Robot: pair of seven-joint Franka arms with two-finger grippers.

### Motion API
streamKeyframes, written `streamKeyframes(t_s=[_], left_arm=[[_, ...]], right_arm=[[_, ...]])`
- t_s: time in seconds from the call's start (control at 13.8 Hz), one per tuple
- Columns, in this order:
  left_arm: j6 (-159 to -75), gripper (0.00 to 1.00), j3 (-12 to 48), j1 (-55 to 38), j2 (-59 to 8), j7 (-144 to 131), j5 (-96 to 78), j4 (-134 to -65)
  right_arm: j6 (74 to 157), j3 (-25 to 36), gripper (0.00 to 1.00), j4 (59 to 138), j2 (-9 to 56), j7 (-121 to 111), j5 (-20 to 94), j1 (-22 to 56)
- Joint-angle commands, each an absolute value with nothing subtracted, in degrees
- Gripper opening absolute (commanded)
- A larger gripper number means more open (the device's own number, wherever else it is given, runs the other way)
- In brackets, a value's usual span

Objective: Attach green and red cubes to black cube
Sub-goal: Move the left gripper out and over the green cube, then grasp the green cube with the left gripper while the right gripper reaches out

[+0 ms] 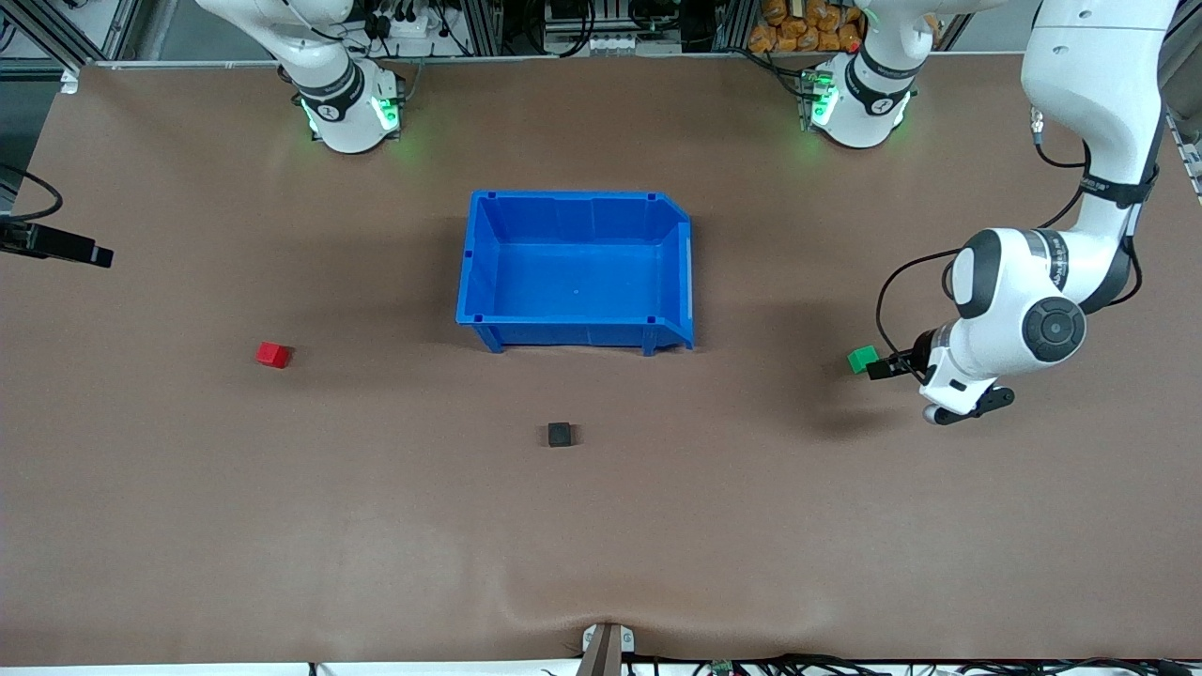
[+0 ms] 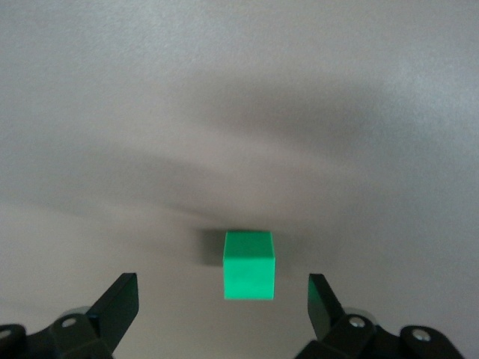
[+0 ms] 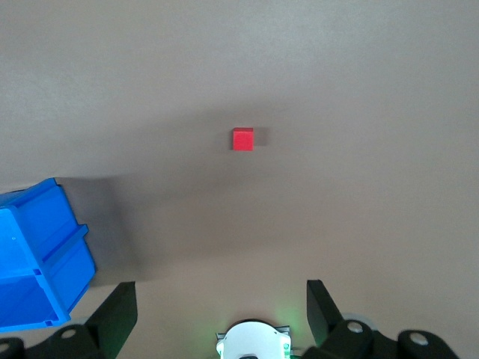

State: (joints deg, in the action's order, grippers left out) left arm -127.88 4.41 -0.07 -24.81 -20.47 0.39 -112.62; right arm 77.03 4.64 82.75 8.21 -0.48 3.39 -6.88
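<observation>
Black cube [image 1: 560, 434] sits alone at table centre, just at 6 o'clock of the bin [image 1: 488, 282], probably as the hub. Red cube [image 1: 273, 354] lies at its 10 o'clock; green cube [image 1: 862, 359] at its 2 o'clock.

Left gripper [image 2: 224, 299] is low, wrist bent over, jaws wide and above the green cube without touching it.

Right gripper [image 3: 221, 307] is high near its base, also wide, empty, waiting.
</observation>
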Motion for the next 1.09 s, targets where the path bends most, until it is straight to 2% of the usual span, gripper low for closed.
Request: streamKeyframes(t_s=[0.0,0.51,0.8,1.02], left_arm=[[-131.2,1.0,4.6,-0.4,-26.8,-21.5,-0.1,-112.6],[-131.3,0.79,4.9,-0.4,-28.7,-21.5,-3.1,-112.9],[-131.2,0.75,5.1,-0.8,-29.0,-21.4,-3.1,-113.5],[-131.2,0.63,5.3,-0.9,-29.4,-21.4,-3.0,-113.5]], right_arm=[[76.0,4.0,1.0,81.9,8.7,-0.5,4.1,-8.1],[75.7,4.0,1.0,82.1,9.3,-0.8,3.6,-8.1],[75.9,3.9,1.0,82.1,11.2,-0.4,4.2,-8.1],[75.8,4.0,1.0,82.1,13.0,-0.4,4.1,-8.2]])
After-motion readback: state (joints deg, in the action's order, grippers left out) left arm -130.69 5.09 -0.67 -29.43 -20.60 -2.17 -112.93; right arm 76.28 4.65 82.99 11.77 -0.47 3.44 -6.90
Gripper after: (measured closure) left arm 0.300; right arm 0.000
